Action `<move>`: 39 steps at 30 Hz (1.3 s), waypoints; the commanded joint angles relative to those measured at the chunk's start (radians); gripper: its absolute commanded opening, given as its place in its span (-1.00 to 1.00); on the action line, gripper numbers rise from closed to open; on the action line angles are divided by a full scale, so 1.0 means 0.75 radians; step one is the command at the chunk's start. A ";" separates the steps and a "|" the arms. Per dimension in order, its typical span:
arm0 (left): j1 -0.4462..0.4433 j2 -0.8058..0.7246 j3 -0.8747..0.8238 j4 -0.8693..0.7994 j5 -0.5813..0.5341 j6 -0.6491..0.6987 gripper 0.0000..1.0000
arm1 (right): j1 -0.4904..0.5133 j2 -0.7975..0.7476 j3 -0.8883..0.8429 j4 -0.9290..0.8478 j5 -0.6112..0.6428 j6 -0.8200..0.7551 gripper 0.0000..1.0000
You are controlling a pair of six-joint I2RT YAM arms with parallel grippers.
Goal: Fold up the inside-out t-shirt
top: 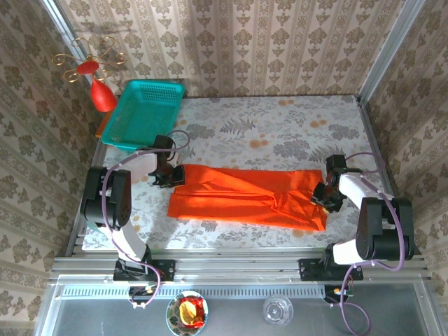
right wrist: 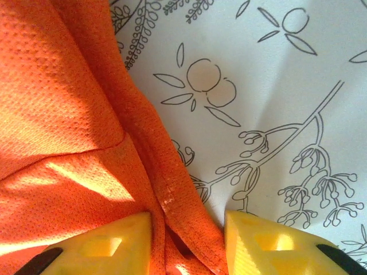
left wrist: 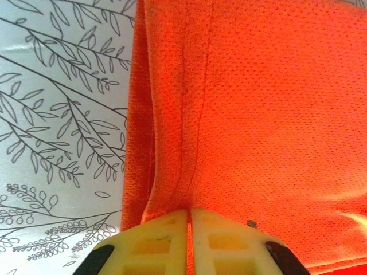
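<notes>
The shirt is pinched by the left gripper; its hem is straddled by the parted right gripper.

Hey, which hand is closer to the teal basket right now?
Left. The left hand sits close by the teal basket's near edge, at the t-shirt's left end; the right hand is far across at the other end.

Count on bench: one orange-red t-shirt, one teal basket, one red ornament with gold wire curls, one small dish, one clear glass piece, one patterned table, two grippers (left gripper, right gripper).
</notes>
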 commanded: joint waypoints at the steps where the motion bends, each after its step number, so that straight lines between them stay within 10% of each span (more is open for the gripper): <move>1: 0.007 -0.033 0.014 -0.041 -0.006 0.016 -0.79 | 0.007 0.036 -0.010 0.019 -0.076 -0.003 -0.28; 24: -0.002 -0.009 0.035 -0.054 -0.005 0.007 -0.79 | 0.134 0.015 0.002 -0.014 -0.056 -0.005 -0.01; 39: -0.008 -0.022 0.034 -0.049 -0.005 0.001 -0.79 | 0.158 0.019 0.027 -0.015 -0.019 0.015 -0.74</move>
